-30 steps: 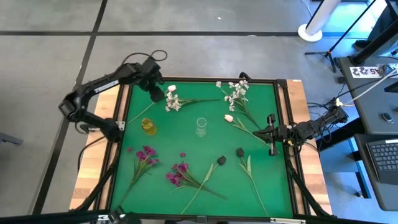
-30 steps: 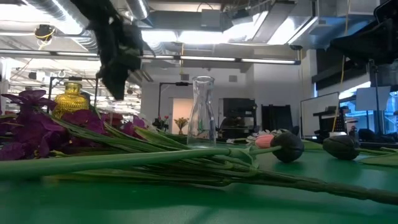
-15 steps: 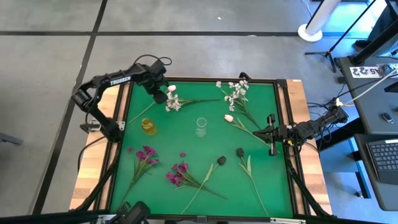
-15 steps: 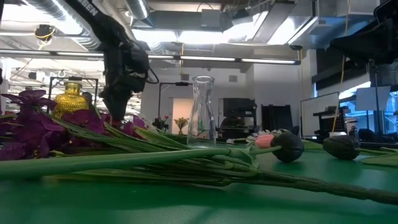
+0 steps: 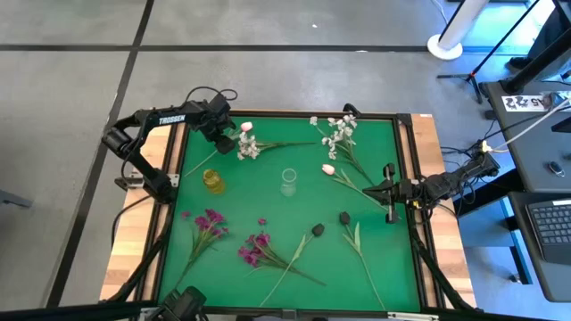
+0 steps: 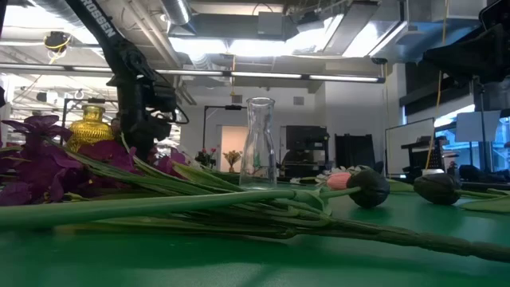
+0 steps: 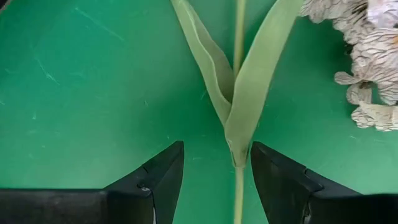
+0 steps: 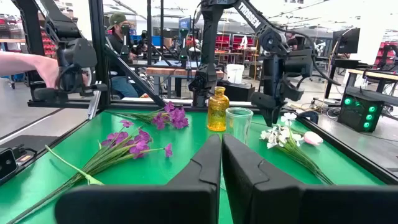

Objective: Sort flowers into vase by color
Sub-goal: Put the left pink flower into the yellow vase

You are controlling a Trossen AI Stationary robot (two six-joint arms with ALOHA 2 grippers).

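Left tool [image 7: 216,180] low over the far-left corner of the green surface [image 5: 268,196], fingers apart, straddling the thin stem of a pink tulip. Right tool [image 8: 221,163] at the right edge, fingers together. Yellow vase [image 5: 213,181] and clear vase [image 5: 288,182] stand mid-surface; magenta flowers [image 5: 207,223] lie near-left.

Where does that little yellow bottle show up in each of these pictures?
High view: yellow bottle on the green mat's left side.
Low view: far left, behind purple blooms.
Left wrist view: not in it.
Right wrist view: centre.
Shared landmark: the clear glass vase beside it.
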